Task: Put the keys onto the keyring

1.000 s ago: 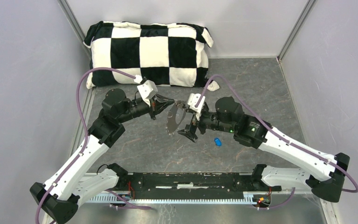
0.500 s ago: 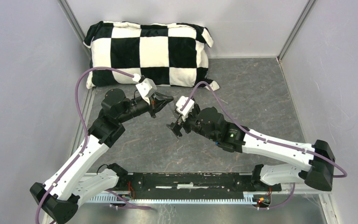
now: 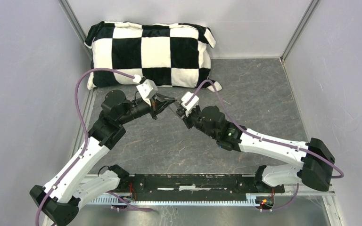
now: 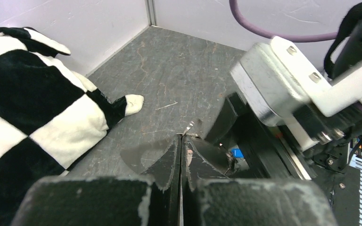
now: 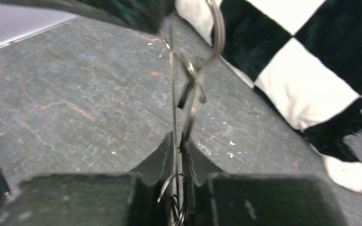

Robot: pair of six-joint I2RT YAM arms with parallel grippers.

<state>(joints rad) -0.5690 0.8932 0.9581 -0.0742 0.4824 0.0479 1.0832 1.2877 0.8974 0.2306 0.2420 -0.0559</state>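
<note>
- keyring [image 5: 171, 94]: in the right wrist view it is a thin silvery wire seen almost edge-on. It runs straight up from between the right end effector's fingers to the dark left end effector at the top edge. It is off the desk [image 3: 264, 94], strung in the air between the two arms.
- curved metal strand [image 5: 218, 33]: thicker-looking, it bends down from the top and closes in on the straight wire. Whether it is the far side of the same loop cannot be told.
- dark piece [image 5: 185, 100]: short, it sits beside the wire where the strand meets it and is too blurred to name.
- small ring [image 5: 171, 186]: round, it lies low in the slit between the right fingers.
- right end effector [image 5: 178, 141]: the fingers are drawn nearly together, leaving only a narrow slit, with the keyring wire pinched in it.
- left end effector [image 4: 181, 141]: the fingers are pressed flat against each other, with a sliver of bright metal [image 4: 192, 126] sticking out at their tips.
- from above, the two end effectors meet tip to tip over the desk, just in front of the checkered pillow [image 3: 151, 52].
- blue key [image 4: 236, 152]: only a small bright blue patch shows, low down past the right end effector's dark fingers and apart from the keyring. It is too hidden to tell how it lies.
</note>
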